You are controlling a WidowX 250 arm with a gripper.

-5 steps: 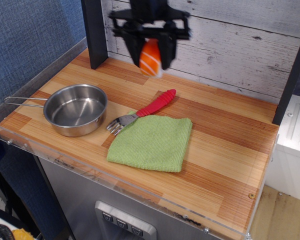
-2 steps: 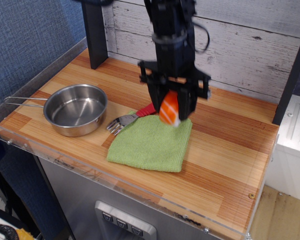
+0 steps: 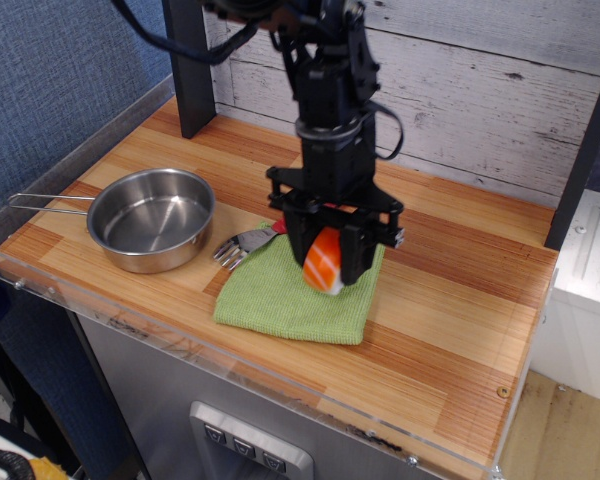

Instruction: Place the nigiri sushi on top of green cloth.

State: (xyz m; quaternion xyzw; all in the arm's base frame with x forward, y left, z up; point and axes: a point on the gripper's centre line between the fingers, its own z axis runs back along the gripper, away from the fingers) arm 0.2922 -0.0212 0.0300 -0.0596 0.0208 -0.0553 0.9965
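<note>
1. Since the earlier frames the gripper [image 3: 327, 262] had come forward from the back wall and down, and we found it low over the green cloth [image 3: 280, 300] with the arm now covering most of the fork's red handle.
2. The jaws were clenched on the nigiri sushi [image 3: 323, 262] — one dark finger on each side of it, orange striped top facing us, white rice edge at the lower right.
3. The nigiri sushi sat over the right half of the green cloth; we could not tell from this angle whether its underside was touching the fabric or just above it.
4. The green cloth lay flat on the wooden tabletop [image 3: 460, 290], near the front edge.
5. The fork [image 3: 242, 245] showed its metal head and a bit of its red handle, just beside the cloth's upper-left corner.
6. The steel pan [image 3: 151, 218] stood to the left — apart from the cloth, its wire handle pointing toward the left edge.
</note>
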